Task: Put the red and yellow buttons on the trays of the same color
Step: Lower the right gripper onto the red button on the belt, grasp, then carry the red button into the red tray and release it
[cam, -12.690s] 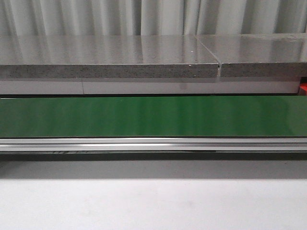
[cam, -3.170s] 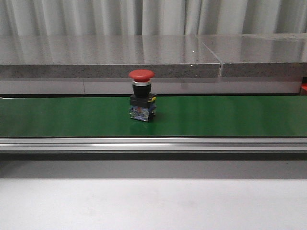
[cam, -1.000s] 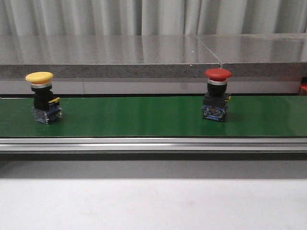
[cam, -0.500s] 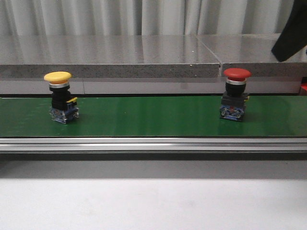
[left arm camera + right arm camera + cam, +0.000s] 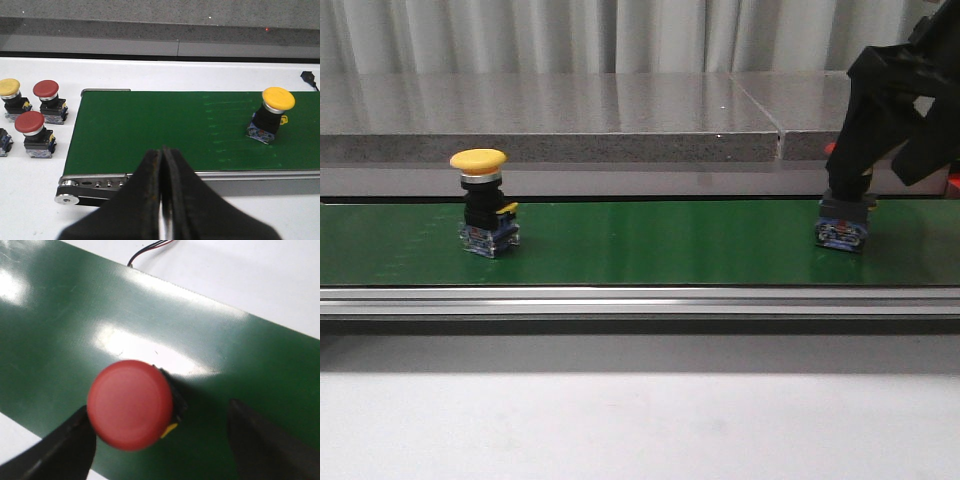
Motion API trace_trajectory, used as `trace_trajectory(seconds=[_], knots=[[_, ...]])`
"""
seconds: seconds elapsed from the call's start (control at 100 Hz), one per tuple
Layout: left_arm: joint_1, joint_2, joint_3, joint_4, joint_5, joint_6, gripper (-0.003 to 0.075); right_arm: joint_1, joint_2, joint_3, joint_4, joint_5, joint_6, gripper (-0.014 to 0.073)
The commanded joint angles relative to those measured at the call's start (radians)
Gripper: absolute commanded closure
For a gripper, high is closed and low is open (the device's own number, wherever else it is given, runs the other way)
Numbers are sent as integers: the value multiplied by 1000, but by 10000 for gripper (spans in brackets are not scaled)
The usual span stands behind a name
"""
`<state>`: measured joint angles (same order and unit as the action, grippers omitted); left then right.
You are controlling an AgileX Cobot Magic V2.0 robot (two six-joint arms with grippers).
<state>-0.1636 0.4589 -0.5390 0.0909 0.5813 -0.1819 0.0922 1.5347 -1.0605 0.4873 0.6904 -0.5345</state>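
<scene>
While the right gripper hangs over the green belt with its fingers spread wide, the red button stands upright between them, sitting hard by one finger and well apart from the other, so it is off-centre in the gap. Its stem runs straight up from the belt, cap on top, which means the fingers would close across the black neck or the cap rim from either side; by my reading the hand wants a small sideways shift toward the button before it closes. From the front, this button's base stands near the right end of the belt, right under the dark bulk of the right arm, so that arm is plainly the nearer one. The yellow button stands upright toward the left end of the belt, well apart from the red one. The left gripper has its fingers pressed together, holds nothing, and sits off the near edge of the belt, with the yellow button diagonally beyond it. Spare buttons wait on the white worktop beside the belt's end. Only the edge of a red tray is in view, at the far right behind the belt.
</scene>
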Motion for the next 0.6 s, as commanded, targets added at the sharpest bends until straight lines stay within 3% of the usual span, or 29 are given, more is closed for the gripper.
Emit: trace_trajectory(seconds=[0.0,0.17,0.39,0.59], knots=[[-10,4,-28,-1,-73,-12,739,0,-17,-44,27,-34,-20,53],[-10,4,-28,-1,-73,-12,739,0,0,-53,27,-39,-27,103],[-10,4,-28,-1,-73,-12,739,-3,0,-55,10,-29,-27,445],[-10,4,-28,-1,-73,-12,739,-64,0,-136,-19,37,-27,462]])
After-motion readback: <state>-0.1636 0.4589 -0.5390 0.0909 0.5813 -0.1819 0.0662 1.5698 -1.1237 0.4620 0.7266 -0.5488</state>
